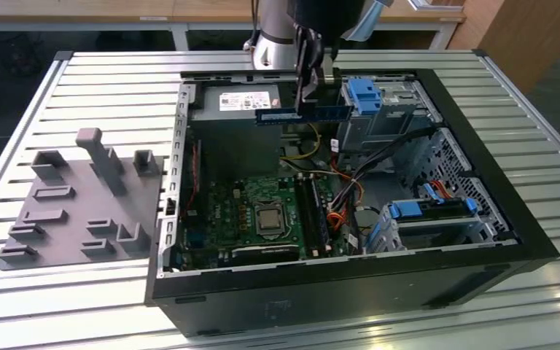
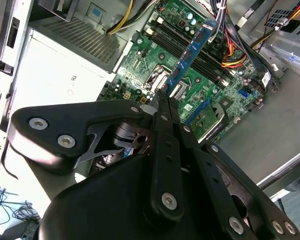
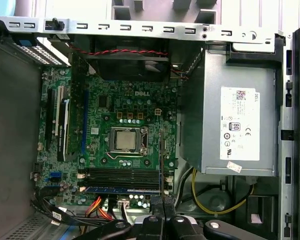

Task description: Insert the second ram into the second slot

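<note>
At the exterior view's left a grey rack lies beside the open computer case; the arm hangs upright over its far side; the gripper is pinched narrow on the blue ram, held level above the motherboard, clear of its slots.

One computer case lies open on one slatted table. Taking the case as the dial in the exterior view, it holds:

- one motherboard toward seven o'clock, with one processor socket
- one power supply at eleven o'clock
- two blue drive-bay clips, one at one o'clock and one at four o'clock

One grey fixture plate sits outside the case at nine o'clock. One gripper pinches one blue ram stick. The first wrist view adds one fan.
</note>
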You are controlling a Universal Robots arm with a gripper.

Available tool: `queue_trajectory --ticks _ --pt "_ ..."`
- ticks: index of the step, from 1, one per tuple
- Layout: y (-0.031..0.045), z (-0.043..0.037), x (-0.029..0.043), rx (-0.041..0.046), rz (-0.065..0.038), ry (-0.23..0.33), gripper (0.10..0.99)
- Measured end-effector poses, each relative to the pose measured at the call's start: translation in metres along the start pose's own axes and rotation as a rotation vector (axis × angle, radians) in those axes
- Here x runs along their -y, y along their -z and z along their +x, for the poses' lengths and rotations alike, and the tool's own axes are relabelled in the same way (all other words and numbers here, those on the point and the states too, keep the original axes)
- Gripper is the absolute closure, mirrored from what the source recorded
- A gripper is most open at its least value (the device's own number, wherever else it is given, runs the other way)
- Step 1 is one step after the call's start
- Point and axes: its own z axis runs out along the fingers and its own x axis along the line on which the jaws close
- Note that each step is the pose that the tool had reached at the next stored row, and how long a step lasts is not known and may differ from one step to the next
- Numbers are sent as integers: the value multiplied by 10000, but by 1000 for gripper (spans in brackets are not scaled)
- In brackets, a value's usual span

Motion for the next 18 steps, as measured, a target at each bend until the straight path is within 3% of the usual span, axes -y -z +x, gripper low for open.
queue_trajectory --ticks 18 --pt "1 64 -2 -2 0 -1 969"
